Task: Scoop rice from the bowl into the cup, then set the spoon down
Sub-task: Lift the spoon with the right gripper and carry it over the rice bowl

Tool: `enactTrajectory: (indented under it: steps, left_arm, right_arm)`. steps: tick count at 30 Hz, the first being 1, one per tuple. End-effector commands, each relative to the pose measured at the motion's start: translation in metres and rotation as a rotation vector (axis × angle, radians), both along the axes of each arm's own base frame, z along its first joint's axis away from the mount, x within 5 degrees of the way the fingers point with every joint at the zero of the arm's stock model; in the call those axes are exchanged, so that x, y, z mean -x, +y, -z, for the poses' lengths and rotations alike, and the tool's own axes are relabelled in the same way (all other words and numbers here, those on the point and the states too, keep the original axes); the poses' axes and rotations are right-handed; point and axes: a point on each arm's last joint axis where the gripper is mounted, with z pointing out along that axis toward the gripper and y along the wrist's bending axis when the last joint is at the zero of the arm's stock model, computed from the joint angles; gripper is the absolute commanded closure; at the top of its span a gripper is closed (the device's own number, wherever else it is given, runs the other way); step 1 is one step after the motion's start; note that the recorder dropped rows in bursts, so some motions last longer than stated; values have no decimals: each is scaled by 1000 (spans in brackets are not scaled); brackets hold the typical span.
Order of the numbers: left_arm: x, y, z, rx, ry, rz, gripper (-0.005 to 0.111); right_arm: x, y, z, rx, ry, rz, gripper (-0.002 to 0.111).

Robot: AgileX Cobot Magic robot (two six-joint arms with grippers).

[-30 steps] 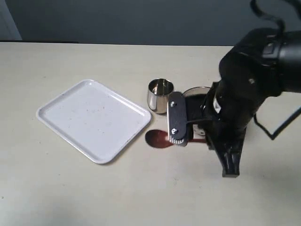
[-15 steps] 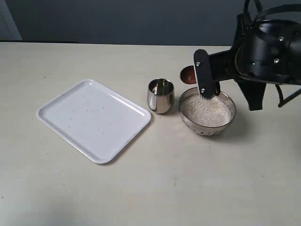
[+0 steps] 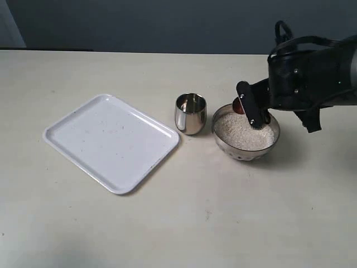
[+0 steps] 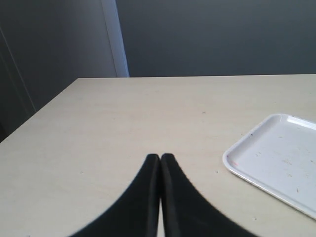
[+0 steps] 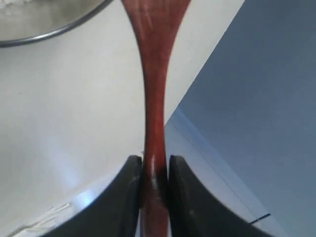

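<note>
**Pale Surface, Dark Wall**

A cream, matt surface (image 3: 184,223) fills most of the exterior view, evenly lit, with only soft shadows. Behind its far edge stands a dark blue-grey wall (image 3: 139,25). The left wrist view shows a pale vertical strip (image 4: 114,39) on the wall, with a duller grey panel (image 4: 49,49) beside it.

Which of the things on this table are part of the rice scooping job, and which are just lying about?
In the job: rice, bowl, cup, spoon, right end effector gripping the spoon.
Lying about: white tray, left end effector shut on nothing.
</note>
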Motion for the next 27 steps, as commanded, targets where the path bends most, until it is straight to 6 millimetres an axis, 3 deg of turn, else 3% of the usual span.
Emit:
enactTrajectory:
  steps: [1,27]
  left_arm:
    - [0,0,-2,-1,-21,2,106]
    - [0,0,-2,-1,-21,2,106]
  right_arm:
    - [-8,-2,9,127,-29,-33,109]
    - [-2,13,17,224,-48,-78,109]
